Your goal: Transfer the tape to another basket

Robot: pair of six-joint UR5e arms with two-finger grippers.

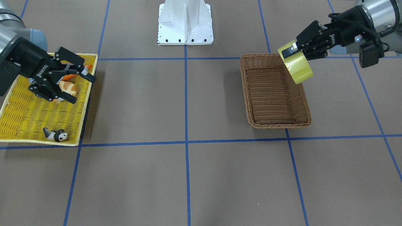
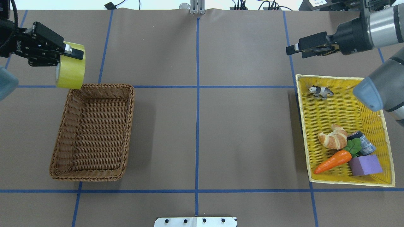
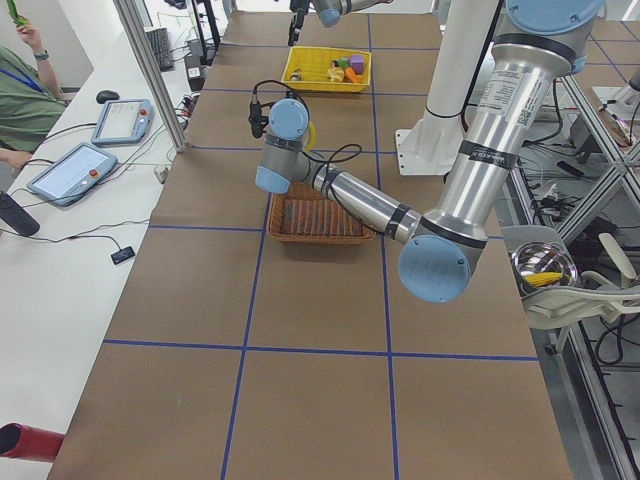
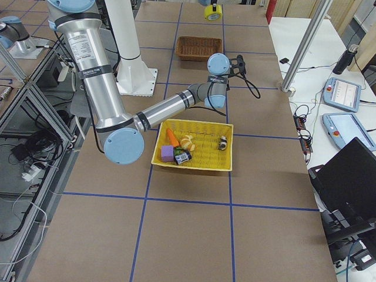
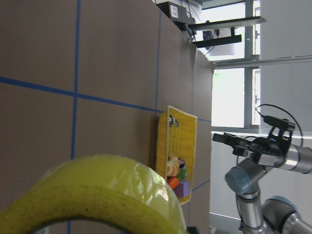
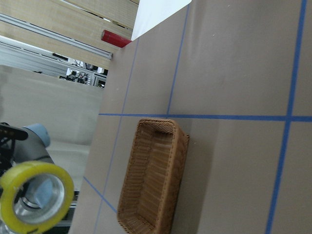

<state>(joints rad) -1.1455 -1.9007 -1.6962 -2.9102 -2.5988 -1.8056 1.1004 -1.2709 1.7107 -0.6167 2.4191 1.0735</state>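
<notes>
My left gripper [image 2: 68, 52] is shut on the wide yellow tape roll [image 2: 72, 72], holding it by its rim in the air. The roll hangs above the far left corner of the empty brown wicker basket [image 2: 85, 177]. In the front-facing view the left gripper [image 1: 290, 50] holds the tape [image 1: 300, 67] above the basket's [image 1: 279, 125] rim. The tape also shows in the left wrist view [image 5: 97, 190] and the right wrist view [image 6: 34, 202]. My right gripper [image 1: 80, 88] is open and empty, raised above the yellow tray [image 1: 40, 142].
The shallow yellow tray [image 2: 347, 78] at the right holds a panda figure [image 2: 320, 91], a croissant [image 2: 333, 138], a carrot [image 2: 333, 161], a purple block [image 2: 365, 165] and a small can [image 2: 363, 143]. The robot's white base [image 1: 185, 22] stands at the table's middle edge.
</notes>
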